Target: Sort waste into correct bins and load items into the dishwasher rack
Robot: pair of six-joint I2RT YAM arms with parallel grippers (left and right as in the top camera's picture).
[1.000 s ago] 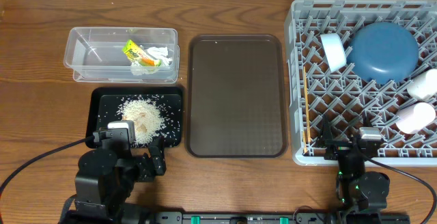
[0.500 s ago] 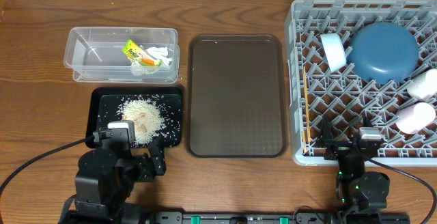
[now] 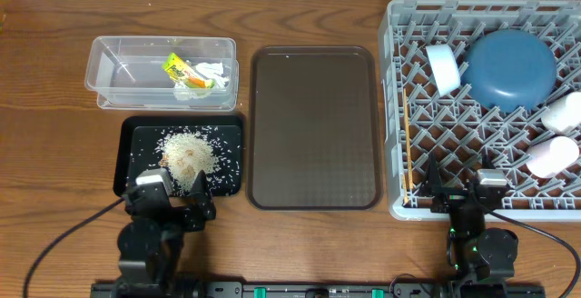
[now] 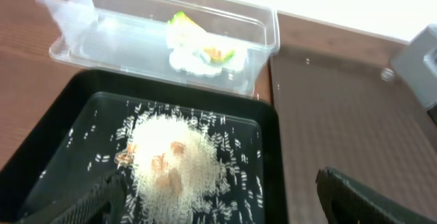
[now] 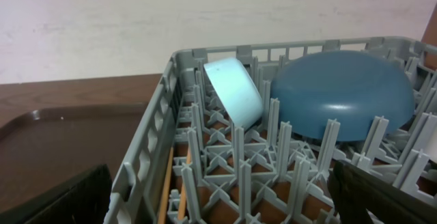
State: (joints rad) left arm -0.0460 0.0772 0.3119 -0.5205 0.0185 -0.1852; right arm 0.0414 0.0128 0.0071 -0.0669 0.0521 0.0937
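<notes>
My left gripper (image 4: 215, 186) has come lower over the near side of the black tray (image 3: 127, 153), fingers apart and empty; right gripper (image 5: 218, 190) apart too. Sorting looks done.

Colours on the brown wood-grained desk (image 3: 54, 153)
A dark-blue bowl (image 3: 510, 66) and a white-and-pale-blue bowl (image 3: 443, 68) are seen in the grey lattice rack (image 3: 398, 80); white rice (image 3: 189, 151) is speckled over the black tray (image 3: 124, 148); a yellow-green wrapper (image 3: 179, 67) is seen in the clear tub (image 3: 102, 71).
</notes>
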